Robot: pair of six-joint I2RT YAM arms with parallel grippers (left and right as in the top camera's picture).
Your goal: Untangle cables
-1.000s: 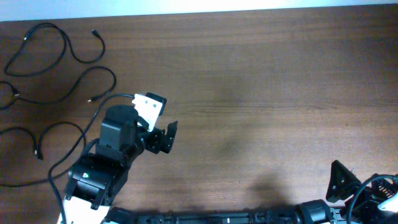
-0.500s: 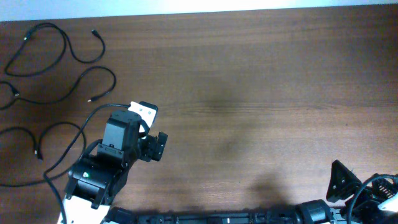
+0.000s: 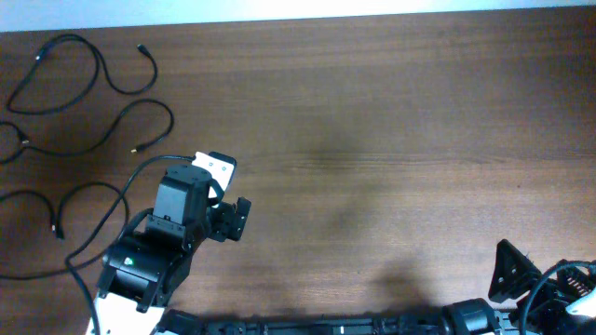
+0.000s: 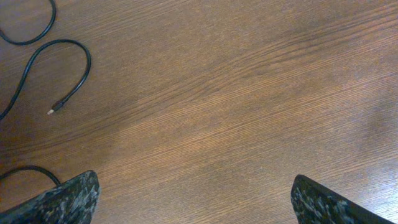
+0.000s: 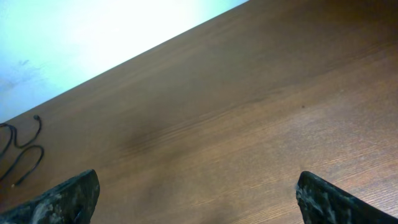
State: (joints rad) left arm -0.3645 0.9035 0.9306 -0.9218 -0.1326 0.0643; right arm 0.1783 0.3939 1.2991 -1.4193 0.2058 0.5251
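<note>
Running this one remotely, so going off the cams. The big brown wood-grain bench (image 3: 419,140) fills pretty much every view. The black left arm (image 3: 172,228) with its white wrist block sits by the near edge, toward the left corner. Its left gripper (image 3: 235,219) points out across the wood, and on the wrist cam the fingers are spread wide with only bare wood between them. The right gripper (image 5: 199,199) is tucked into the near right corner, fingers wide apart too, gripping nothing. The three thin black cables (image 3: 171,119) lie in loose curves along the left edge, up to the far left corner, well away from both grippers. They look separate to me. One small metal-tipped plug (image 4: 51,111) shows on the left wrist cam.
</note>
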